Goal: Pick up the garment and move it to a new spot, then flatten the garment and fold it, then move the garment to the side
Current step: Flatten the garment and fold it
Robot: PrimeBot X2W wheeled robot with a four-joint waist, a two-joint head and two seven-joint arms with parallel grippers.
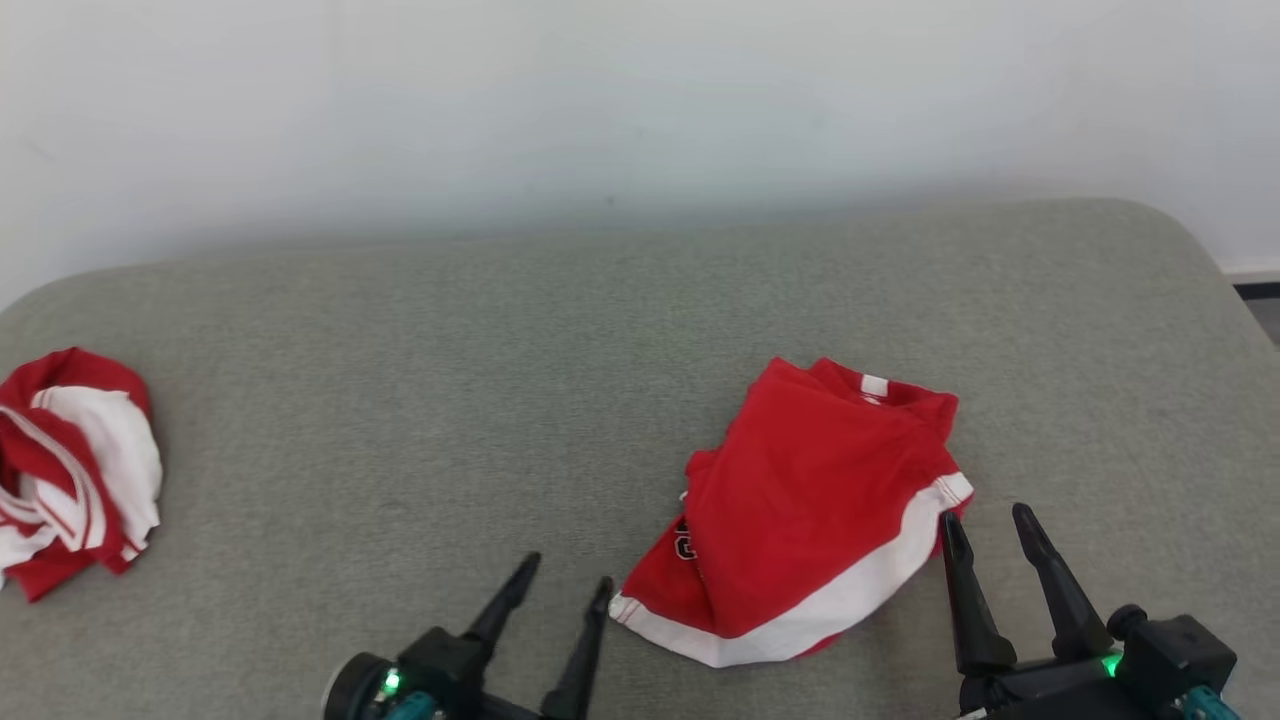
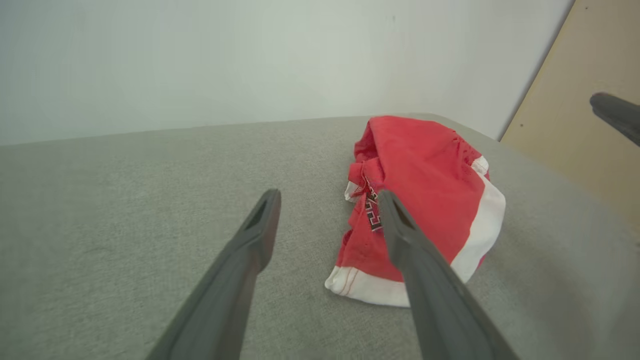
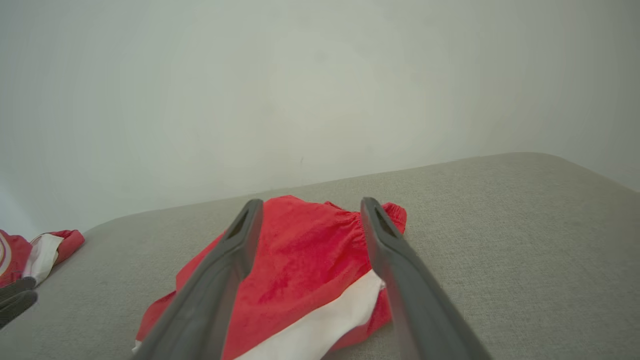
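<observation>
Garment [image 1: 810,500], crumpled red cloth, white-banded, on woven grey cushion [image 1: 450,330]; my left gripper [image 1: 567,570] and right gripper [image 1: 984,513] gape empty.

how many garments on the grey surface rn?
2. One red-and-white garment lies bunched near the front, between the left gripper and right gripper. A crumpled garment sits at the head view's left edge, partly cut off; more may lie beyond the frame.
</observation>
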